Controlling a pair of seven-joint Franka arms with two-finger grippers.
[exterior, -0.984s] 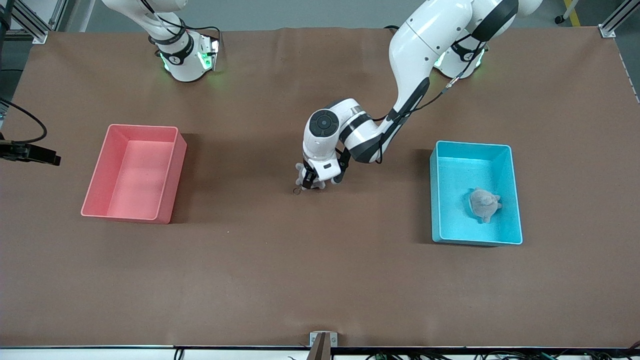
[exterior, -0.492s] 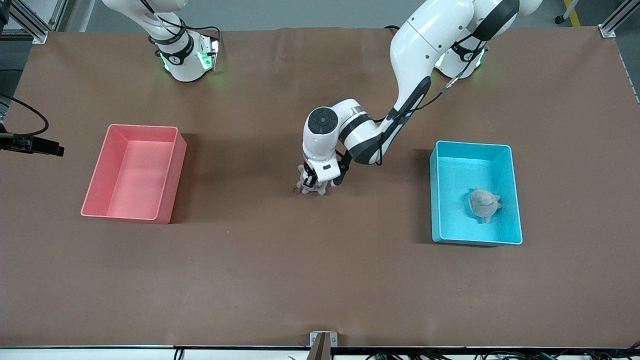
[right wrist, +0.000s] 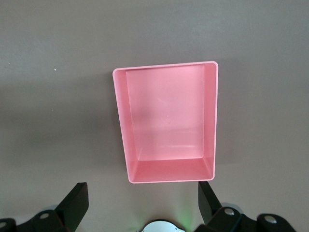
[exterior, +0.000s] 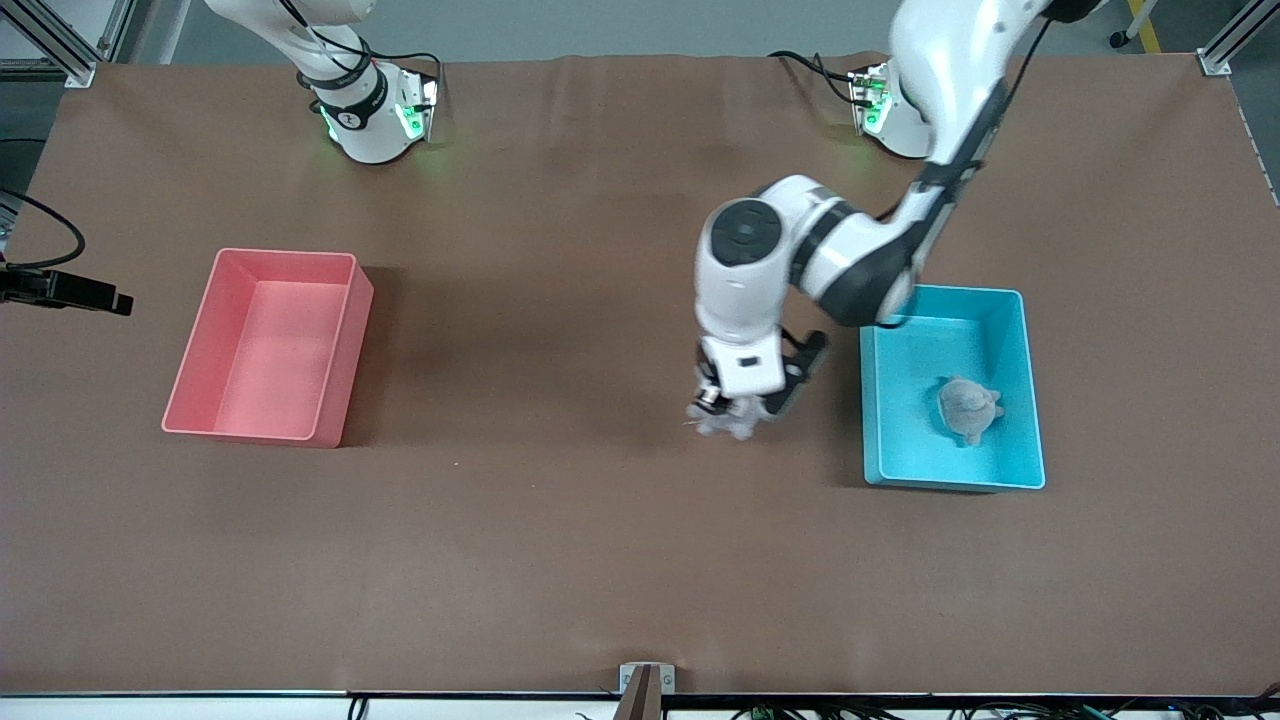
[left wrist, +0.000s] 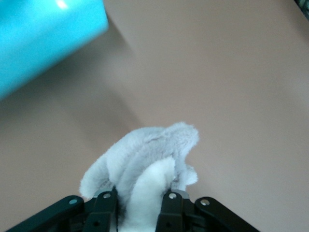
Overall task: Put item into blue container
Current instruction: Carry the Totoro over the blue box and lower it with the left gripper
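My left gripper (exterior: 722,408) is shut on a grey plush toy (exterior: 724,424), held in the air over the table just beside the blue container (exterior: 910,445). In the left wrist view the toy (left wrist: 149,154) bulges out between the black fingers (left wrist: 105,203) of the left gripper (left wrist: 137,195), and a corner of the blue container (left wrist: 43,38) shows. Another grey plush toy (exterior: 968,408) lies inside the blue container. My right gripper (right wrist: 141,193) hangs open high over the table beside the pink bin (right wrist: 166,123), and the right arm waits.
The pink bin (exterior: 270,345) stands at the right arm's end of the table with nothing in it. Brown table surface (exterior: 560,520) spreads between the two bins and toward the front camera.
The left gripper closed on the grey plush toy at the middle of the table, lifted it and carried it toward the blue container. The right arm stayed put.
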